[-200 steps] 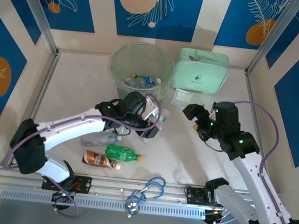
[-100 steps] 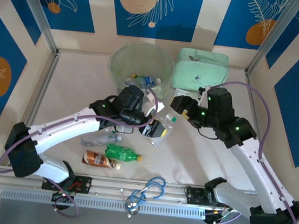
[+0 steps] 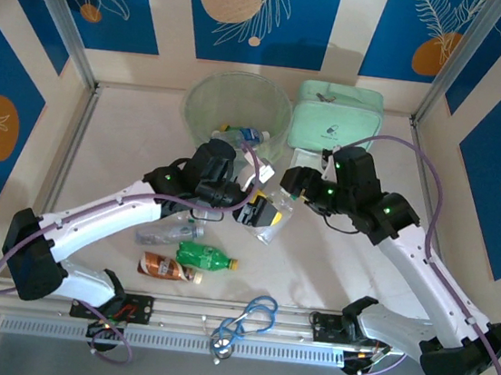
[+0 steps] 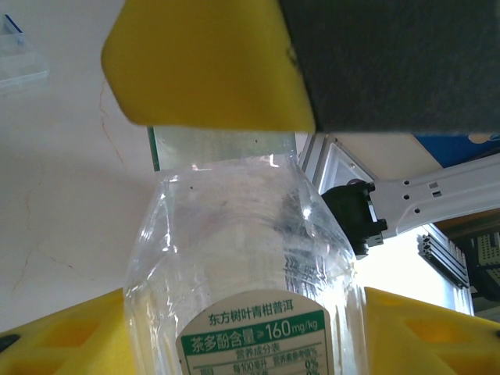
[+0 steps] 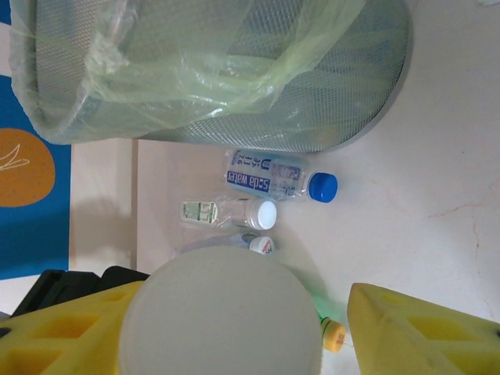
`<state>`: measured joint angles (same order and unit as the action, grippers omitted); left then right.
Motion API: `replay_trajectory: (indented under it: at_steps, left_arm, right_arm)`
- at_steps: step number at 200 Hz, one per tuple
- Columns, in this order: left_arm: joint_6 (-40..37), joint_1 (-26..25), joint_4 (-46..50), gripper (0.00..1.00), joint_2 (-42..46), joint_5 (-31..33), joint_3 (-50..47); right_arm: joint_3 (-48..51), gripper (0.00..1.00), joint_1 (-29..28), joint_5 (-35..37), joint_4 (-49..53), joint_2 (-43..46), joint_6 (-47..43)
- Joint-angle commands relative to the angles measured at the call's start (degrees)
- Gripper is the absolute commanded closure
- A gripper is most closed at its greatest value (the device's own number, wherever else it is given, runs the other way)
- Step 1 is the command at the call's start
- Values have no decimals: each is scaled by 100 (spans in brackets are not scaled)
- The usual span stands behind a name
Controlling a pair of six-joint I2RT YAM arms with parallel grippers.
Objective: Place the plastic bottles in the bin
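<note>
Nearest you a brown-orange bottle (image 3: 167, 269) and a green bottle (image 3: 205, 257) lie loose, mid-table your left gripper (image 3: 261, 214) clamps a clear bottle (image 4: 242, 266) whose end sits between the fingers (image 5: 414, 328) of your right gripper (image 3: 297, 182), grip unclear, and the bin (image 3: 192, 107) stands beyond.

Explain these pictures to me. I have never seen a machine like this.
These are two robot arms bolted to a table, each ending in a two-fingered tool. One picture looks down from above and behind them. The other two come from cameras on the wrists, so yellow fingers show at the edges. The left tool grips a clear bottle with a green label. The right tool has its fingers either side of what looks like that bottle's end; whether it grips, I cannot tell. Behind stands the bin, with a green zip case beside it. On the table lie a green bottle and a brown bottle.
</note>
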<state>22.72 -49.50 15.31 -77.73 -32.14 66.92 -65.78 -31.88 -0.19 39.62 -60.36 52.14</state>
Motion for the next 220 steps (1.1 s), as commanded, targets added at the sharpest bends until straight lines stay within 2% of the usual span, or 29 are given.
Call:
replay_trajectory:
  at_steps: [1,54,104,120,145,158,185,200,220]
  left_arm:
    - [66,62,-235,39,99,-235,129]
    - [201,174,-431,38,31,-345,180]
    - [323,261,-675,36,-93,-357,168]
    - [345,277,-738,31,-129,-324,156]
    - [467,296,-764,4,-133,-121,118]
    - [586,354,-766,0,-73,-47,109]
    - [1527,719,-1343,0,284,-356,-105]
    - [2493,1140,-2207,0,584,-663,-498]
    - [3814,1660,-3607,0,817,-1229,-1031]
  right_arm:
    - [-6,38,-55,6,-225,-11,33]
    - [21,60,-47,-34,-349,24,16]
    - [-58,75,-10,14,-283,23,40]
    - [-75,79,14,-31,-313,19,66]
    - [-128,83,75,-82,-348,24,101]
    - [-146,84,128,-135,-408,62,117]
    - [-151,85,266,-277,-524,136,6]
    - [-108,85,446,-535,-703,187,-89]
    - [73,85,837,-1242,-1354,322,-64]
